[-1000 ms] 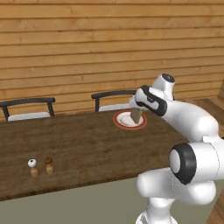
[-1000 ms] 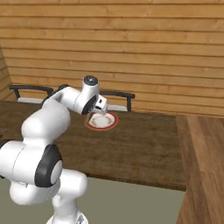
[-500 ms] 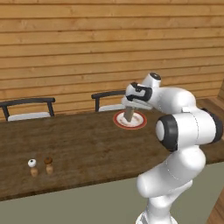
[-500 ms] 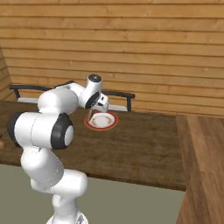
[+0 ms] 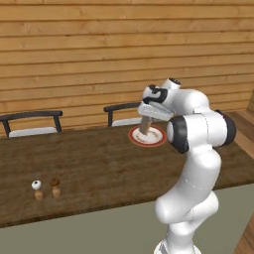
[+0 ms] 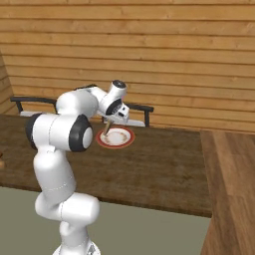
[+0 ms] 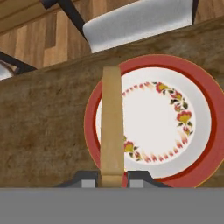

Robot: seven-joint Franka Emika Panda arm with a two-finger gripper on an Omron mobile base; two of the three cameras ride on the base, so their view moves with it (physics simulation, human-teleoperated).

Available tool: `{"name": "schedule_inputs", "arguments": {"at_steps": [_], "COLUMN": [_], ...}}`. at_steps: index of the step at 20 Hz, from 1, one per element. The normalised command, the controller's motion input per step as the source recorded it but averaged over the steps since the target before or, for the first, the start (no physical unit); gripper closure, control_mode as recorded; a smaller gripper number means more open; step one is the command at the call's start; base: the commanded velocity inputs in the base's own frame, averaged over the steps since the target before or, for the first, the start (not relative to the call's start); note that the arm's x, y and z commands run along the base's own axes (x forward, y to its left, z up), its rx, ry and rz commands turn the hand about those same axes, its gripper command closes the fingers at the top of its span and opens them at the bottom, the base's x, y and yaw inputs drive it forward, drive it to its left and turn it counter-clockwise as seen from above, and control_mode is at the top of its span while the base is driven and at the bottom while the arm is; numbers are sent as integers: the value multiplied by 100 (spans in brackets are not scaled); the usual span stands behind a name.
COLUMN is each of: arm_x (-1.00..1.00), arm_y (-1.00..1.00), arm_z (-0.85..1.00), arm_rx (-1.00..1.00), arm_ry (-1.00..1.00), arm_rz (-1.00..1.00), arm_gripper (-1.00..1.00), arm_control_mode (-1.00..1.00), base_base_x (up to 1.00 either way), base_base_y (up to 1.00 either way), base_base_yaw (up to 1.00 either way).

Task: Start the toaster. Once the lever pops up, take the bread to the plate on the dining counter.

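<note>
Gripper [image 7: 112,180] w/ 1 bread [image 7: 112,131], 1 plate [image 7: 199,87]

A home dining area is showing here: warm horizontal wood plank walls [image 5: 99,54] are running behind a long dark wood-grain counter [image 5: 99,168], two dark-framed chairs [image 5: 32,124] with pale seats are standing along its far side, and a flower-patterned, red-rimmed plate [image 7: 175,122] and small salt and pepper shakers [image 5: 45,189] are sitting on it.

Soft, even light all round — no glare, hardly a shadow. The base views look a bit grainy; the hand view is sharper.
</note>
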Motion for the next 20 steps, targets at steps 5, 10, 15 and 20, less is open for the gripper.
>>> {"name": "schedule_inputs", "arguments": {"at_steps": [5, 10, 15, 20], "arm_x": [0, 1, 8, -1], "arm_y": [-19, 4, 12, 16], "arm_z": [-47, -50, -9, -3], "arm_rx": [0, 0, 0, 0], "arm_ry": [0, 0, 0, 0], "arm_rz": [0, 0, 0, 0], "arm_gripper": [100, 100, 100, 100], "arm_control_mode": [-100, -100, -100, -100], "base_base_x": [0, 0, 0, 0], "base_base_y": [0, 0, 0, 0], "base_base_yaw": [0, 0, 0, 0]}}
